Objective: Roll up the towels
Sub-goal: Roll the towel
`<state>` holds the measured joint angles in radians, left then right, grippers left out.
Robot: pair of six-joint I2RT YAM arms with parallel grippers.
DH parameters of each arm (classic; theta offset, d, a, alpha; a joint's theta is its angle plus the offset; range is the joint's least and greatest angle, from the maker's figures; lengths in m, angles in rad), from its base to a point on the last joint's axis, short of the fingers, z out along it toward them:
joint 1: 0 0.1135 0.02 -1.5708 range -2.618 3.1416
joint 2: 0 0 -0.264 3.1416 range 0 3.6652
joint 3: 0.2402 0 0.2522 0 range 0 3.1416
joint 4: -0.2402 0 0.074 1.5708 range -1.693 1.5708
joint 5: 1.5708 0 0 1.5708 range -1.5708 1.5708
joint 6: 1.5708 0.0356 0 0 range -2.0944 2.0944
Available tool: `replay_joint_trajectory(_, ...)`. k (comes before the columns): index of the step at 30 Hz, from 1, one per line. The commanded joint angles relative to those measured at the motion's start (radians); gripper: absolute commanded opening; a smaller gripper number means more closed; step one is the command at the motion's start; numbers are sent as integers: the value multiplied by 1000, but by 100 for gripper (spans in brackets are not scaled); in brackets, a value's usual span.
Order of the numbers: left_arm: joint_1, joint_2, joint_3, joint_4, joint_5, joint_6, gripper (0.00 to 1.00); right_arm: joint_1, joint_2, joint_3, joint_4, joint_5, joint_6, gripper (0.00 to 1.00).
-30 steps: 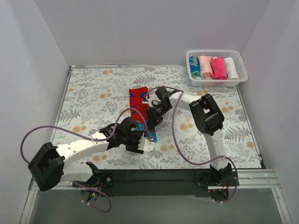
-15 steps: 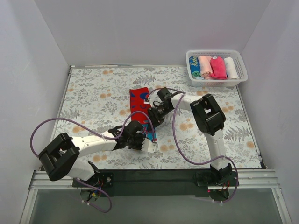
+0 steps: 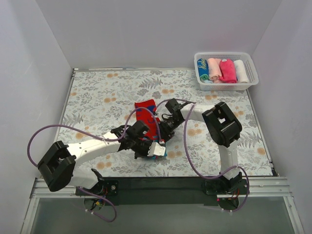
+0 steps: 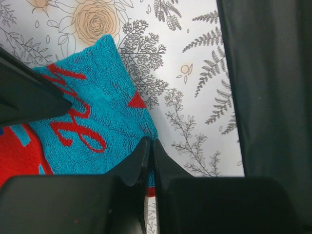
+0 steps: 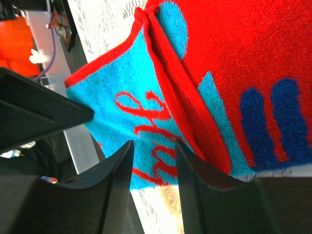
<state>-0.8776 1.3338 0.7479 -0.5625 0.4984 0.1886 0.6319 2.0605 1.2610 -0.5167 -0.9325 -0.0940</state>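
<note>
Two pincers crowd the near end of the red terry towel with blue marks and a teal side point(image 3: 145, 111), lying mid floral-clothed worktop point(image 3: 97, 97), long axis far-to-near. Left pincer point(image 4: 150, 144) is pinched shut on the teal hem. Right pincer point(image 5: 152, 156) hangs alongside, jaws apart.

Red towel point(image 3: 146, 113), teal end folded over

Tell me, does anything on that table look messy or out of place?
Only the red towel: it lies skewed mid-table, its near end turned over to show teal, pinched in the left gripper. Nothing looks spilled or torn.
</note>
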Motion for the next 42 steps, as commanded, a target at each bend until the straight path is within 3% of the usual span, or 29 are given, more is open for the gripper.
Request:
replay_joint_trajectory(1,31,19,54,-123,130,-34,0,-11,-59,6,-52,103,-70,41)
replay_joint_trajectory(5,116,51,116,-163,216,-31,0,-23,-100,72,-94,110,-93,43)
replay_joint_trajectory(13,166,122,205,-206,278,-15,0,-37,-65,176,-94,155,-76,42)
replay_joint_trajectory(22,250,192,254,-183,249,-17,0,-3,75,198,-85,182,-98,37)
replay_joint_trajectory(28,285,246,311,-151,238,-28,0,15,70,176,-83,238,-135,36)
replay_joint_trajectory(42,381,289,248,4,164,-55,0,12,39,199,-89,253,-121,37)
